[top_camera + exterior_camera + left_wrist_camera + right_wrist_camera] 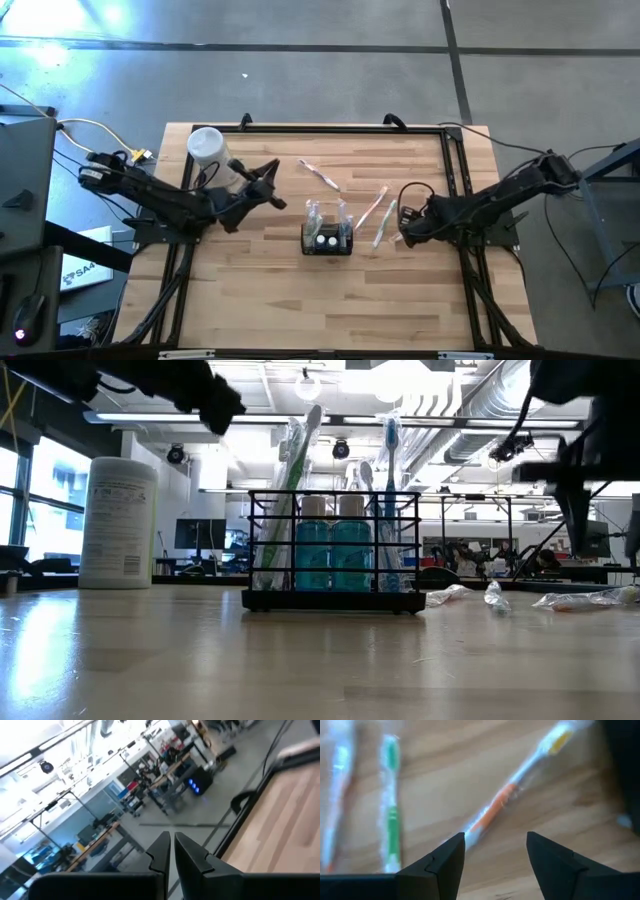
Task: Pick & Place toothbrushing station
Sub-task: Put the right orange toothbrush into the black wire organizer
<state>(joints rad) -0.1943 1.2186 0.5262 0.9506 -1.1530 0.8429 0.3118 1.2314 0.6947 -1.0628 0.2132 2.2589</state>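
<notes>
The toothbrushing station point(327, 241), a small black wire holder with wrapped toothbrushes and two blue bottles upright in it point(335, 550), stands on its base at the table's middle. My left gripper point(278, 198) hangs to its far left, above the table, pointing level; its fingers point(171, 842) are shut on nothing. My right gripper point(404, 236) is right of the station, pointing down and open point(495, 845). It hovers over a wrapped orange toothbrush point(495, 810) lying flat on the table, with a finger on either side and no contact.
A tall white cylindrical container point(205, 146) stands at the far left of the table, behind my left arm. Loose wrapped toothbrushes lie on the wood: a green one point(392, 810), another beside it point(337, 795), and one farther back point(320, 175). Bare wood spans the near half.
</notes>
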